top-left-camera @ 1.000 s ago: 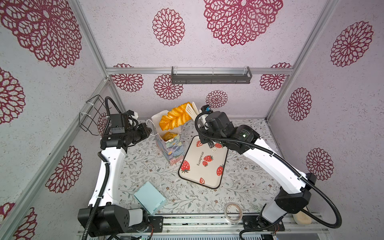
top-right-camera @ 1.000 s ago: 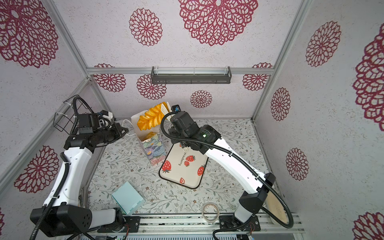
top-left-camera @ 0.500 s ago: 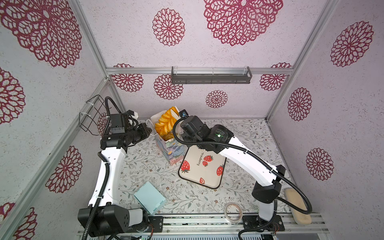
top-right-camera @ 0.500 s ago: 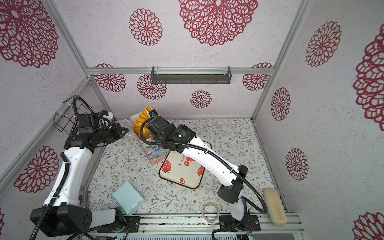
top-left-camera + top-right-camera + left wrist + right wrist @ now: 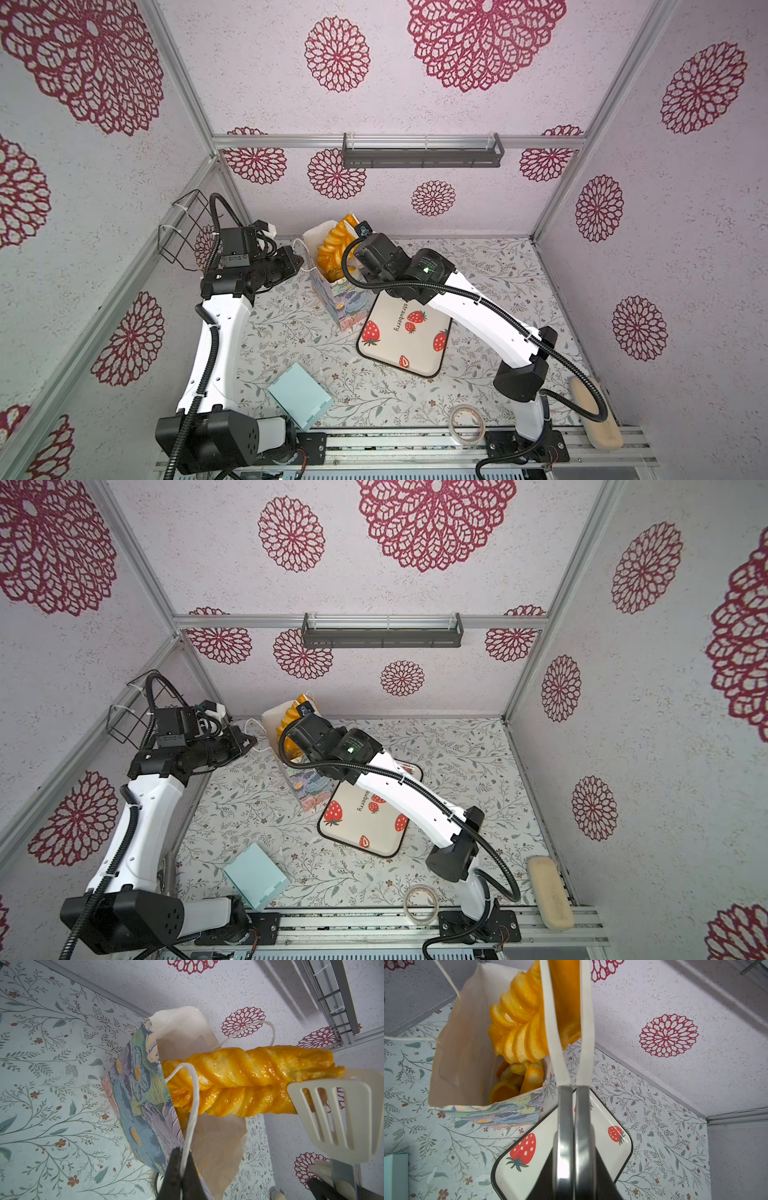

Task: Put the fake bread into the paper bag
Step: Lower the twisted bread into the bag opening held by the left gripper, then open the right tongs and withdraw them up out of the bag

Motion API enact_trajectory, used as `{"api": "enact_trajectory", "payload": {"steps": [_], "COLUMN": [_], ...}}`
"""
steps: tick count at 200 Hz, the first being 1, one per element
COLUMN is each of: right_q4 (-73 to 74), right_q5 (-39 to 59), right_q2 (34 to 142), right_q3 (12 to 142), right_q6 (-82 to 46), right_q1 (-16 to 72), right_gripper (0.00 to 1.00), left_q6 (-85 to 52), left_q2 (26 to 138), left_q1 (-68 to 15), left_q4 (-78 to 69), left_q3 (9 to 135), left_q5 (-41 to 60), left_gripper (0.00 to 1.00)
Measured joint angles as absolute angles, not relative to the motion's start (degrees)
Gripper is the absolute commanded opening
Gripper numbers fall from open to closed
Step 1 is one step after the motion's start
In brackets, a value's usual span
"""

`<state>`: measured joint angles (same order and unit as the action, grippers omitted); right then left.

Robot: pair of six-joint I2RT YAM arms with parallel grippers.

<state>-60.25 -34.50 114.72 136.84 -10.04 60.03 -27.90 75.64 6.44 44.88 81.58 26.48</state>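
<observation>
Glossy orange, the long loaf (image 5: pixel 249 1082) is poking steeply out of the mouth of the paper bag (image 5: pixel 337 301), at the upper middle of both top views.

Your left arm is rising from the lower left of the frame, bending at the elbow and aiming the left end effector (image 5: pixel 180 1169) sideways at the bag. Its tips are pressing together on the thin white cord handle (image 5: pixel 193 1105).

Your right arm is stretching from the lower right across the strawberry tray (image 5: pixel 403 336), with its wrist hanging over the bag. The right end effector (image 5: pixel 574 1167) is clamping the metal arms of the cream tongs (image 5: pixel 330 1118), and the tong blades are squeezing the loaf near its upper end.

The loaf's long axis is running from inside the bag up past the rim. Its lower end is hanging right over the smaller rolls (image 5: pixel 517 1078) lying at the bottom; you cannot tell whether it is touching them.

The bag is standing close to the back wall, with its base just beside the tray's upper left corner. Bare worktop (image 5: pixel 291 328) is lying between the bag and the light blue box (image 5: pixel 300 395) at the lower left, and more is spreading out to the right of the tray.
</observation>
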Motion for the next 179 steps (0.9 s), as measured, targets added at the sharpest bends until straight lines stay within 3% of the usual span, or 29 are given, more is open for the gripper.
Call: {"api": "enact_trajectory", "payload": {"steps": [44,97,179], "right_q4": [-59.6,-59.7,-55.3], "right_q5": [-34.2,-33.6,-32.8], "right_q2": [118.1,118.4,109.4], "right_q3": [139.4,138.7,124.6], "right_q6": [-10.1,-10.3,-11.8], "right_q1": [60.0,60.5,62.7], "right_gripper": [0.15,0.44,0.42], "left_q6": [-27.9,-27.9,-27.9], "left_q2": [75.4,75.4,75.4], "left_q1": [6.4,6.4,6.4], "left_q4": [44.9,44.8,44.7], "left_q3": [81.6,81.6,81.6], "left_q5": [26.5,26.5,26.5], "left_gripper": [0.0,0.0,0.0]}}
